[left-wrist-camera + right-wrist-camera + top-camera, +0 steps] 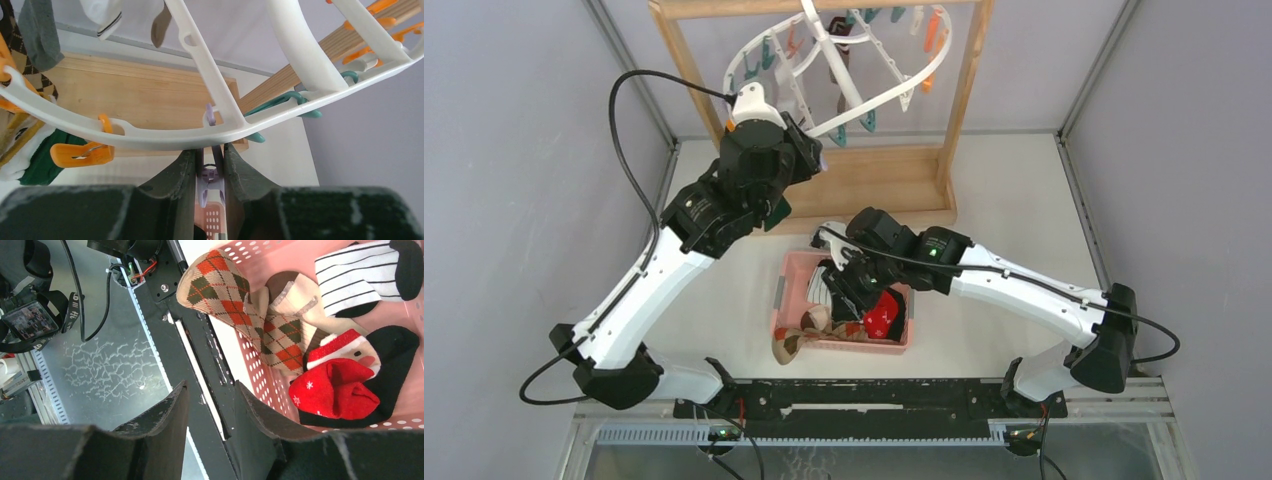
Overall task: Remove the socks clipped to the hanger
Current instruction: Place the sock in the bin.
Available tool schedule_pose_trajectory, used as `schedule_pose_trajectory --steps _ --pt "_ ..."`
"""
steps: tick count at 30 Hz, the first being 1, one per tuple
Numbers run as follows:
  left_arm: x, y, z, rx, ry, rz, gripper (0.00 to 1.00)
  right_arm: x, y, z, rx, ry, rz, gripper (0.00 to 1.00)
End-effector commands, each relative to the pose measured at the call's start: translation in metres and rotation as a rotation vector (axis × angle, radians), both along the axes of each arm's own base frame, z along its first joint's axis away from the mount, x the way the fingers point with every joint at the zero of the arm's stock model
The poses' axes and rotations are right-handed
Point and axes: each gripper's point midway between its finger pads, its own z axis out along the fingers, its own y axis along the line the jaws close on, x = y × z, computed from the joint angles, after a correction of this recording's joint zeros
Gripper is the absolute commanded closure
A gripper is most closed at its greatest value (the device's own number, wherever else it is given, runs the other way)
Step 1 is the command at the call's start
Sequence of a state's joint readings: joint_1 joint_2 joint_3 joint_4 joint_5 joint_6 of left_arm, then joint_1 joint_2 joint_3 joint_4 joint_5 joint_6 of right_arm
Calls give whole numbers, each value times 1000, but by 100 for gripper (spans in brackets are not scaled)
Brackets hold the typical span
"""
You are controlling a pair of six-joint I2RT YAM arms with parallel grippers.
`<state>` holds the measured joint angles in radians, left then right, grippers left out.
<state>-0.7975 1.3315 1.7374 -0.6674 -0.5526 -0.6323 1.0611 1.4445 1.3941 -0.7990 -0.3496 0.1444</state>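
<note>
The white hanger (879,103) hangs tilted inside a wooden frame, its rim (150,137) crossing the left wrist view. My left gripper (210,150) (814,158) is right under that rim, shut on a dangling purple clip (211,180); I see no sock in that clip. Socks still clipped on include a grey one (37,35), a brown argyle one (17,75) and a white black-striped one (102,15). My right gripper (210,386) (842,285) stands open and empty over the near rim of a pink basket (786,290). In the basket lie an argyle sock (220,285), a striped sock (357,270) and a red sock (335,390).
The wooden frame (971,90) stands on a wooden base board (874,180) at the back of the table. Orange clips (80,154) and teal clips (280,102) hang from the rim. A black rail (200,355) runs along the table's near edge beside the basket.
</note>
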Motion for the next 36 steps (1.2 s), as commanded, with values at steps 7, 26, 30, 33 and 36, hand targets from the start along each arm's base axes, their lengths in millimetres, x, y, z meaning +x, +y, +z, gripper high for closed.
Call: schedule_pose_trajectory --steps 7,26,30,33,36 --pt "-4 -20 19 7 4 -107 59 -1 29 -2 59 -22 46 54" --pt "-28 26 24 68 2 -38 0 -5 45 -28 17 1 91 53" --pt "-39 37 34 42 -11 -38 0 -8 51 -31 4 1 113 53" --pt "-49 48 36 27 -12 -25 0 -10 56 -33 -8 -4 130 53" --pt "-57 61 35 14 -14 0 0 -10 61 -37 -26 -5 138 52"
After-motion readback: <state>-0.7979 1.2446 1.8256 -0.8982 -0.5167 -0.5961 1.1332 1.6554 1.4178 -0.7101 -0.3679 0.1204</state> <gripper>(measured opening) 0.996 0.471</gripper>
